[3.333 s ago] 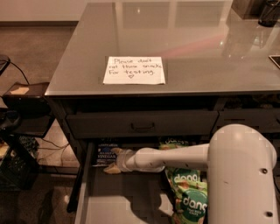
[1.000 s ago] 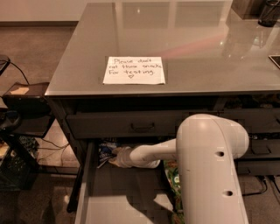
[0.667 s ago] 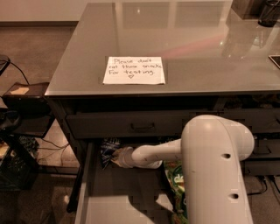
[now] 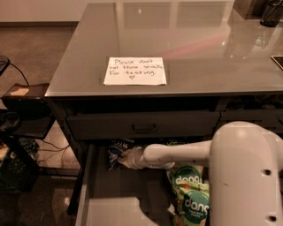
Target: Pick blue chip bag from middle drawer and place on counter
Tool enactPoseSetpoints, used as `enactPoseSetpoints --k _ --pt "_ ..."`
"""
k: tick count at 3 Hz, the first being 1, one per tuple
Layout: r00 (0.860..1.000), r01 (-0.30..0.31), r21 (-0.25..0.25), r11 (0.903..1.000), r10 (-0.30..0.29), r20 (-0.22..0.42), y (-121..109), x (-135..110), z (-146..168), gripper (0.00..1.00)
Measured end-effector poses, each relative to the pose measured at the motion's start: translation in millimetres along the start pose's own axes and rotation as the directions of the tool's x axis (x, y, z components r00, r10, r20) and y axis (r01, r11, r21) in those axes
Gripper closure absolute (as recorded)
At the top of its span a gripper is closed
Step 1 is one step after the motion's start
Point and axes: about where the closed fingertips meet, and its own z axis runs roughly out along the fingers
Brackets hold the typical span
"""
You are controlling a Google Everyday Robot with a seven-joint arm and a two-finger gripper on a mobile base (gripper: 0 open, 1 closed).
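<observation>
The blue chip bag [image 4: 115, 151] is crumpled and stands tilted at the back left of the open middle drawer [image 4: 106, 209], just under the closed drawer front above. My gripper [image 4: 123, 158] reaches in from the right on a white arm and is closed on the bag's right side. The bag looks raised a little off the drawer floor. The glossy grey counter [image 4: 203, 44] spans the upper part of the view.
A white handwritten note [image 4: 135, 70] lies on the counter. Green-and-white "dang" bags [image 4: 191, 198] lie in the drawer's right side, partly under my arm. A closed drawer front with handle [image 4: 143, 128] is above. Dark objects [image 4: 270, 12] stand at the counter's far right. Cables and a crate [image 4: 13, 176] are on the floor at left.
My gripper has closed on the crumpled, upright bag. The gripper and bag have shifted slightly.
</observation>
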Motion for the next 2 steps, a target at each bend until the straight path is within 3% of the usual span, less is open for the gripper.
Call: enactPoseSetpoints --k 1,2 --pt "1.000 -0.002 -0.035 0.9994 0.001 -0.024 6.1 2.3 -35.0 1.00" --pt "0.997 -0.011 -0.089 0.9960 0.004 -0.079 37.0 16.1 -108.2 1.00"
